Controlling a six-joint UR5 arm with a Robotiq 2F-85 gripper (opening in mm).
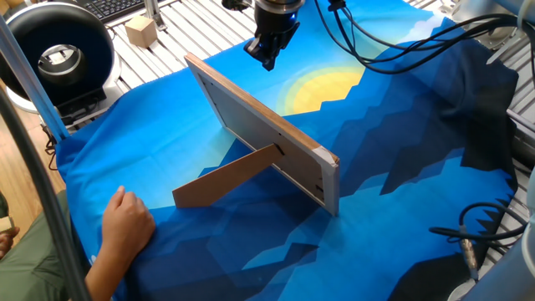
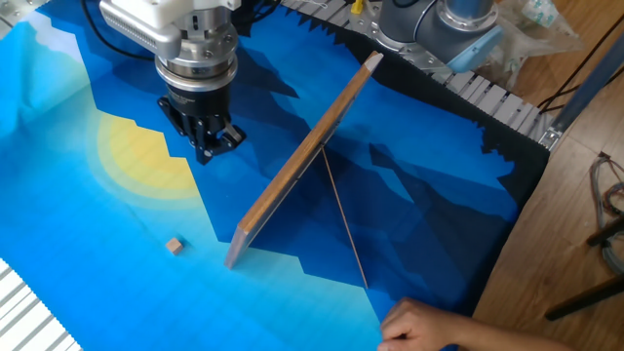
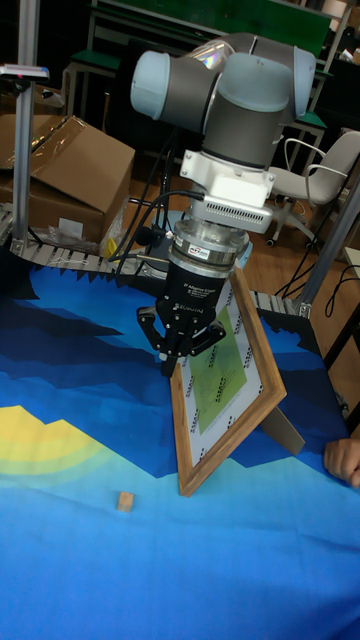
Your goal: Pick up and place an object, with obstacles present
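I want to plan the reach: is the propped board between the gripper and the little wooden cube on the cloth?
No. The gripper and the small cube are both on the same side of the board, over the blue cloth. Nothing visible stands between them; the board leans just beside that path.

A blue cloth [image 2: 409, 185] covers the table, carrying the propped board [image 1: 267, 134], a small wooden cube [image 2: 175, 247] and a person's hand [image 1: 125, 224].
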